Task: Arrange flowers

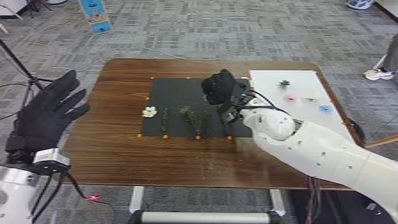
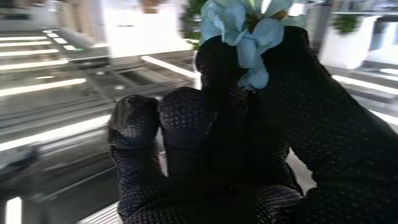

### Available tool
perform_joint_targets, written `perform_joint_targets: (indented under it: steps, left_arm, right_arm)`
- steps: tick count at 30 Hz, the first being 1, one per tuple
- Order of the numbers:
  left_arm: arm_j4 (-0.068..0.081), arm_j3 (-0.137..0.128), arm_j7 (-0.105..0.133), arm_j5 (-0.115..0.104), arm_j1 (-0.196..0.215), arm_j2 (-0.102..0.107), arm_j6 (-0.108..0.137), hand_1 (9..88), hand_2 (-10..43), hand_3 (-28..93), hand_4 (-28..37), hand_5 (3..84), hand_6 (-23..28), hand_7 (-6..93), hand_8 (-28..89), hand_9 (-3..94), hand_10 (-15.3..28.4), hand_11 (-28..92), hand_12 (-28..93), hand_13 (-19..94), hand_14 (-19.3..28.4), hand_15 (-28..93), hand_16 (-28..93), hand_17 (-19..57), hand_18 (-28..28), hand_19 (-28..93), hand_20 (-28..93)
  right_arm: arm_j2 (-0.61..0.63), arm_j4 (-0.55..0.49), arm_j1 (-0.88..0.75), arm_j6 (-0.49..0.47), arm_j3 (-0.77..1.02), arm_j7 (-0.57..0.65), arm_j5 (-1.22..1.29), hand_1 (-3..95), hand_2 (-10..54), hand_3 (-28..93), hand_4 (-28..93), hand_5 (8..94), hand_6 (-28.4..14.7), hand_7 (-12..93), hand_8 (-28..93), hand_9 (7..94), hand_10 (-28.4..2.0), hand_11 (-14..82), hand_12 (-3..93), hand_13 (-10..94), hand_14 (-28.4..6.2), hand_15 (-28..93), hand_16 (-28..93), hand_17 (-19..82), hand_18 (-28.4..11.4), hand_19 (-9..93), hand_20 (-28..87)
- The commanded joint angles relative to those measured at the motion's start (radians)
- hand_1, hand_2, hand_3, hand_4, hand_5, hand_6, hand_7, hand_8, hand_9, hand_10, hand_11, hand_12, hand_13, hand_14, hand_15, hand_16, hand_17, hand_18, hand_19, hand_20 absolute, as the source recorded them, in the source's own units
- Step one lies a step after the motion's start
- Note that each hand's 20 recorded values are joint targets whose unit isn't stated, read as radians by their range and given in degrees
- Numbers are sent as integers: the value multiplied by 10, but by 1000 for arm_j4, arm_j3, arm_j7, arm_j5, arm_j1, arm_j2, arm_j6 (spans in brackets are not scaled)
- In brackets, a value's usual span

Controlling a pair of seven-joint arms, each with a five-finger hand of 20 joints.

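Over the upper right of the black mat [image 1: 182, 90] is my right hand [image 1: 218, 90] in the head view. In the right wrist view, a pale blue flower [image 2: 251, 37] is pinched between the thumb and a finger of my right hand [image 2: 213, 165]; its lower part is hidden by the glove. My left hand [image 1: 49, 112] is beside the table's left edge, fingers straight. A white flower [image 1: 149, 112] lies at the mat's left edge, with a thin green stem [image 1: 165, 121] and a leafy green sprig [image 1: 190, 119] to its right.
The white board [image 1: 271, 76] on the table's right side bears a dark green piece [image 1: 284, 83], a pink flower [image 1: 291, 98], a cream flower [image 1: 310, 95] and a blue flower [image 1: 326, 108]. My right forearm crosses the board's near part. Orange markers line the mat.
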Motion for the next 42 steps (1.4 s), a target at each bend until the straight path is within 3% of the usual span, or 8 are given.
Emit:
perform_joint_targets:
  steps: [1,3,6,11,15,21,32,42]
  left_arm:
    - [8,38,-2,-1,-49,28,5,226,-95,644,-283,221,2,164,-90,176,72,97,194,137,111,93,58,-127,193,358,82]
    - [16,49,-8,1,-69,39,-2,226,-95,645,-283,221,0,164,-92,177,70,97,193,141,107,90,58,-123,191,357,81]
    - [14,52,-11,1,-81,55,-4,224,-95,647,-283,220,0,164,-92,177,64,96,194,144,102,86,59,-121,190,357,80]
    - [31,84,-23,10,-135,80,-24,225,-95,647,-283,218,-3,165,-93,177,61,95,194,146,98,85,62,-120,189,358,80]
    - [25,81,-12,11,-128,82,-15,227,-95,644,-283,216,-4,168,-94,177,61,101,197,148,97,87,63,-120,189,359,79]
    - [35,104,-15,9,-154,93,-24,233,-95,639,-283,218,-3,173,-98,178,61,106,194,148,100,96,61,-120,190,362,79]
    - [44,122,-14,9,-179,102,-29,241,-95,635,-283,228,7,172,-103,182,76,118,182,147,109,111,56,-121,191,362,79]
    - [51,140,-16,7,-204,114,-39,245,-95,633,-283,233,11,171,-106,185,77,127,173,148,111,116,53,-120,191,359,83]
  right_arm:
    - [-143,27,64,-40,-103,-38,-44,508,-95,811,-283,723,34,462,-6,766,-79,358,576,633,-77,765,433,322,-190,858,581]
    - [-158,46,74,-41,-129,-34,-49,507,-95,810,-283,724,35,461,-7,765,-81,357,578,631,-77,764,434,321,-190,856,581]
    - [-193,79,78,-25,-140,-25,-43,510,-95,804,-283,726,36,458,-10,766,-82,356,574,631,-77,762,436,321,-190,854,582]
    - [-252,154,102,26,-159,-7,-52,510,-95,804,-283,728,37,456,-17,767,-83,355,570,630,-76,761,436,320,-189,854,581]
    - [-294,214,133,76,-194,9,-56,513,-95,797,-283,732,37,452,-27,769,-85,355,568,628,-77,761,437,320,-189,853,582]
    - [-335,300,150,113,-222,15,-52,515,-95,791,-283,736,42,453,-45,757,-83,358,567,624,-73,759,438,319,-187,852,583]
    - [-403,405,156,176,-240,49,-42,523,-95,771,-283,744,49,452,-73,750,-79,369,552,617,-69,763,435,316,-182,849,582]
    - [-417,395,176,194,-265,81,-57,554,-95,701,-282,752,61,450,-100,727,-75,378,543,602,-69,771,427,309,-178,842,583]
